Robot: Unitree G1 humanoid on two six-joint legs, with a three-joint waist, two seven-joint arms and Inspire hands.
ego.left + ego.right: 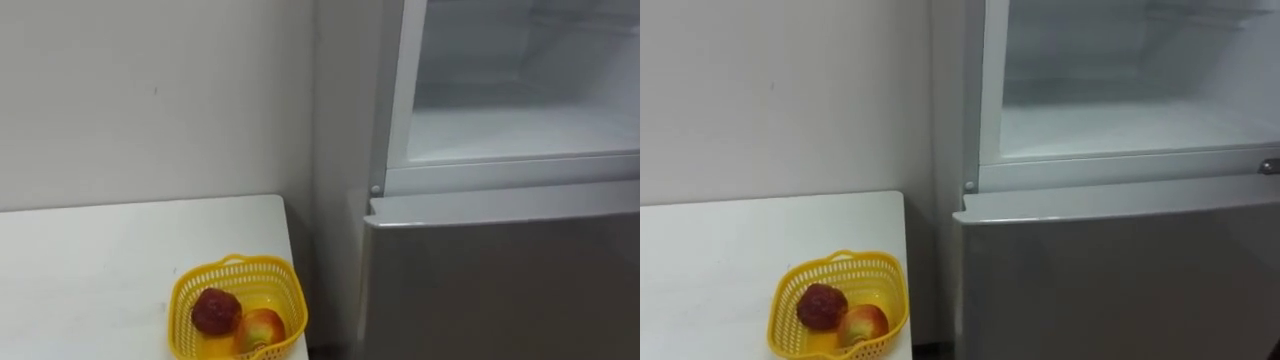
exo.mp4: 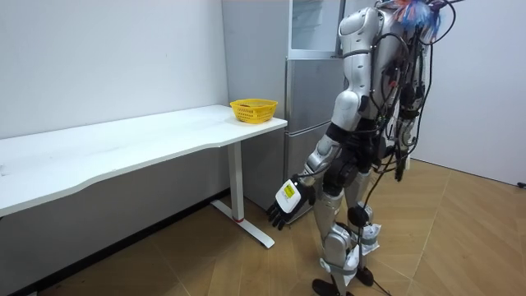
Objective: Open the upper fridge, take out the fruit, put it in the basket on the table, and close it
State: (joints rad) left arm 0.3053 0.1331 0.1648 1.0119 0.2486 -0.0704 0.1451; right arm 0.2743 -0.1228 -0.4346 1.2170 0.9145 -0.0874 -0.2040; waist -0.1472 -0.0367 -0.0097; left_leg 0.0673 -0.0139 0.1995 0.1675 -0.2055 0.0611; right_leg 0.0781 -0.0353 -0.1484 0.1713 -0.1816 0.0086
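Tall grey metal fridge (image 1: pixel 500 280): upper compartment (image 1: pixel 520 130) standing open, lower door sitting closed, robot standing before it.
Long white table (image 1: pixel 90 260): standing just beside the fridge.
Left hand (image 2: pixel 287 203): hanging low by the thigh, fingers relaxed, holding nothing.
Yellow plastic lattice basket (image 1: pixel 275 275): sitting on the table's corner nearest the fridge.
Dark red round fruit (image 1: pixel 216 311) and red-yellow apple (image 1: pixel 262 327): lying touching inside the basket.

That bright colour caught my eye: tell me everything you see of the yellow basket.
The basket is yellow latticed plastic, by its look, with a thicker rim and a handle loop. It sits upright on the corner of the white table nearest the fridge. Inside lie a dark red fruit and a red-orange fruit, side by side.
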